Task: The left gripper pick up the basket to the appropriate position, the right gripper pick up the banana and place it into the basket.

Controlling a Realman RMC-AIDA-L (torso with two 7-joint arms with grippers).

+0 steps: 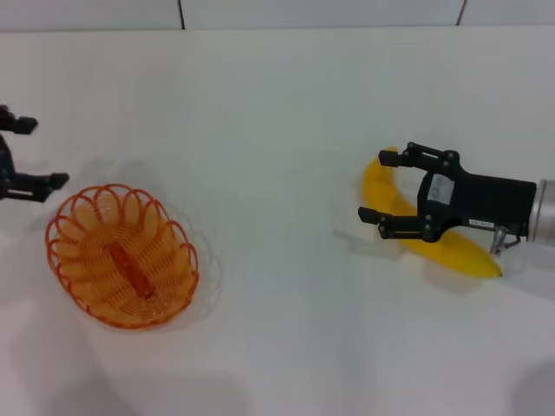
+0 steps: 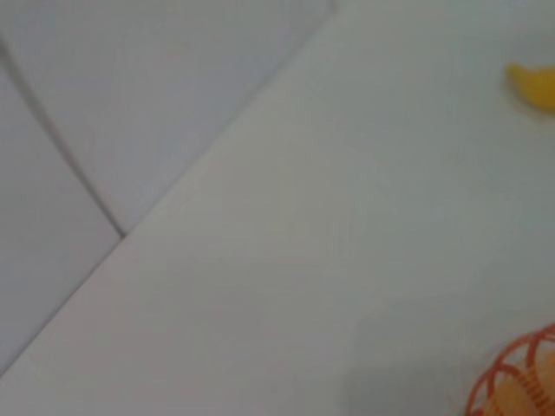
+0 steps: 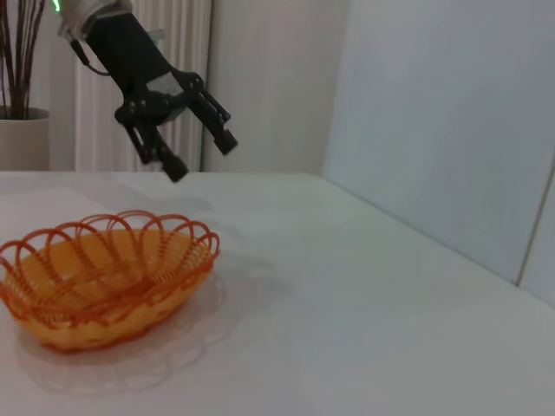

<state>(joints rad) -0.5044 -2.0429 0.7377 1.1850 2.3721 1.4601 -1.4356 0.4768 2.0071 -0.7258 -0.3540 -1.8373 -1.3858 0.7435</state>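
Note:
The orange wire basket (image 1: pixel 121 256) sits on the white table at the left; it also shows in the right wrist view (image 3: pixel 104 277), and its rim shows in the left wrist view (image 2: pixel 520 381). My left gripper (image 1: pixel 50 152) is open and empty, raised above the table just beyond the basket's far left rim, as the right wrist view (image 3: pixel 202 159) shows. The yellow banana (image 1: pixel 460 250) lies on the table at the right, and its tip shows in the left wrist view (image 2: pixel 533 87). My right gripper (image 1: pixel 375 186) is open, with its fingers above the banana's far half.
The white table (image 1: pixel 277 130) spreads wide between the basket and the banana. A wall with panel seams (image 1: pixel 182 13) runs along its far edge. A curtain and a potted plant (image 3: pixel 22 78) stand beyond the table's left end.

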